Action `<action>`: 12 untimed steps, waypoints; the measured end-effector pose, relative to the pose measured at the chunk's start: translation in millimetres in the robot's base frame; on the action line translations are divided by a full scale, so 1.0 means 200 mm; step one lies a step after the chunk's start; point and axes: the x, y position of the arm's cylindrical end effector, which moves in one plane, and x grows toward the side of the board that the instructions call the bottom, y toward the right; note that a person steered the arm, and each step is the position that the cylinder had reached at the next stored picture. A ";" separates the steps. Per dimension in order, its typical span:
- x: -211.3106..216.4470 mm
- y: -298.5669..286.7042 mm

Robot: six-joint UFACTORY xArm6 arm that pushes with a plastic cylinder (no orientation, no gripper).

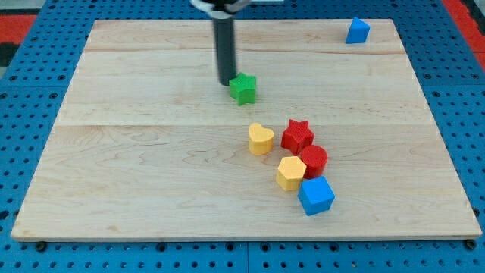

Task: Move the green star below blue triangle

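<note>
While the rod's upper end was cut off at the view's top, our tip [226,82] touched the green star [243,89] on its left; it had no fingers. The blue triangle [357,31] sat far to the star's upper right. Below-right of the star clustered the yellow heart [261,139], red star [297,136], red cylinder [313,161], yellow hexagon [291,173] and blue cube [316,196].

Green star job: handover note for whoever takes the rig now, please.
My tip sits on the board, right at the green star's left edge.
The blue triangle is at the view's top right corner.
The star is still well left of it, near the top centre; not yet placed.
Left to do: push the star rightward until it lies just below the triangle. The cluster of other blocks lower down is out of the way.
</note>
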 end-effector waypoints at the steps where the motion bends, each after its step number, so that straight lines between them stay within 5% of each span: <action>1: 0.09 -0.04; 2: 0.20 -0.28; 5: 0.21 0.34; 9: 0.30 0.66; 12: 0.05 0.87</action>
